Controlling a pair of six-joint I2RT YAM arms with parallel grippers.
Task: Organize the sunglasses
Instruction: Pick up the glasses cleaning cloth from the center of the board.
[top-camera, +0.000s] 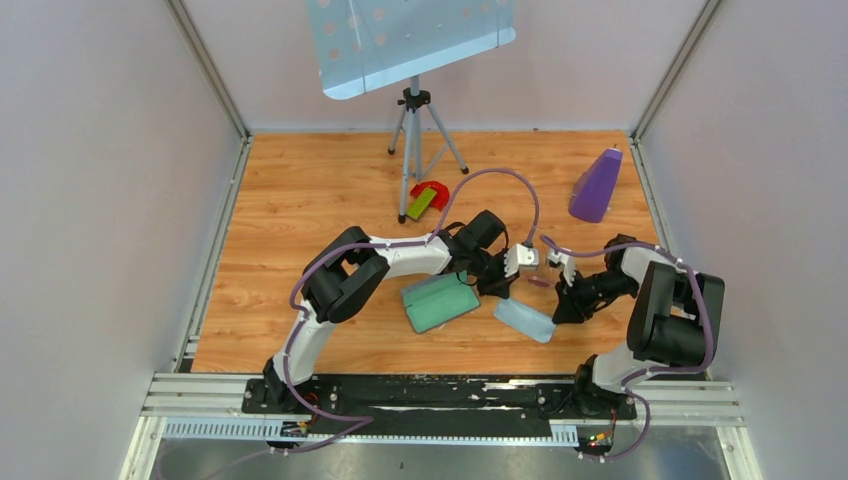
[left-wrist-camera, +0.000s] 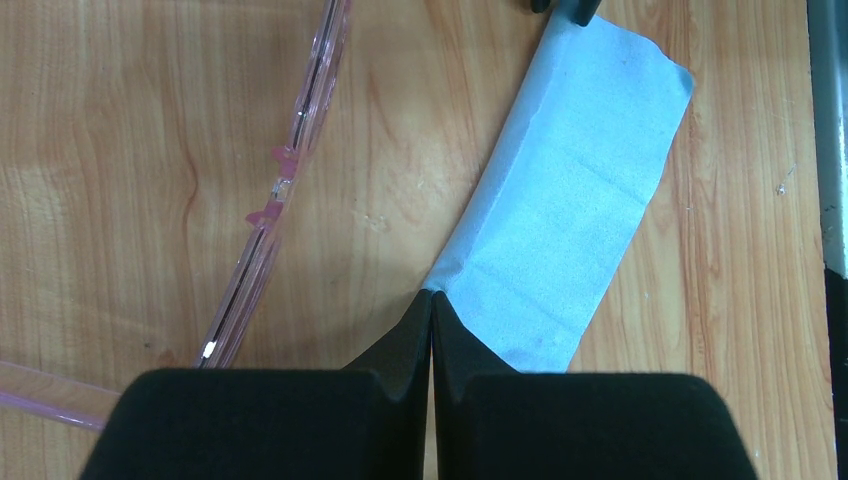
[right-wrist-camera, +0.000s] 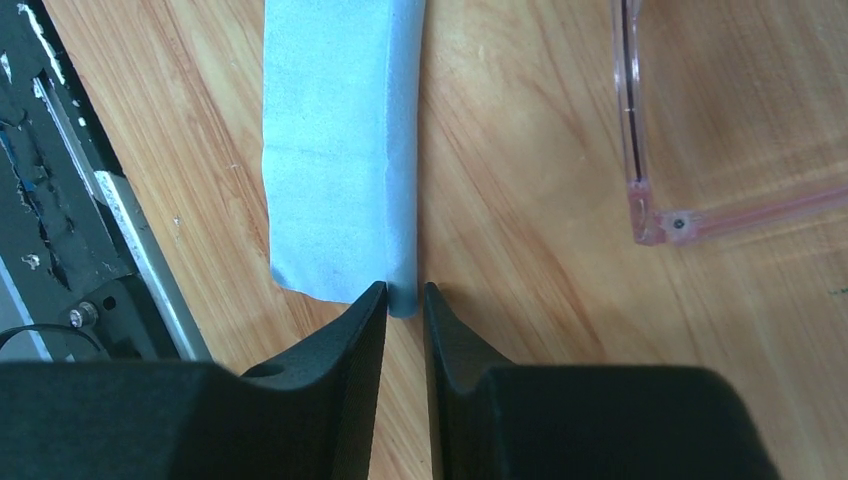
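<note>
The sunglasses (top-camera: 539, 282) are thin and pale pink, lying on the wood between my two grippers. Their frame shows in the left wrist view (left-wrist-camera: 290, 165) and the right wrist view (right-wrist-camera: 632, 120). A light blue cloth (top-camera: 523, 320) lies folded beside them. My left gripper (left-wrist-camera: 432, 296) is shut on one corner of the cloth (left-wrist-camera: 570, 200). My right gripper (right-wrist-camera: 405, 292) stands with its jaws a narrow gap apart, the raised fold edge of the cloth (right-wrist-camera: 335, 130) between the tips. Both grippers are low over the table in the top view, the left (top-camera: 507, 287) and the right (top-camera: 566, 303).
A green oblong case (top-camera: 440, 302) lies left of the cloth under the left arm. A purple cone-shaped object (top-camera: 596, 185) stands at back right. A red and green item (top-camera: 425, 197) and a tripod (top-camera: 415, 125) stand at the back. A metal rail (top-camera: 440, 395) runs along the near edge.
</note>
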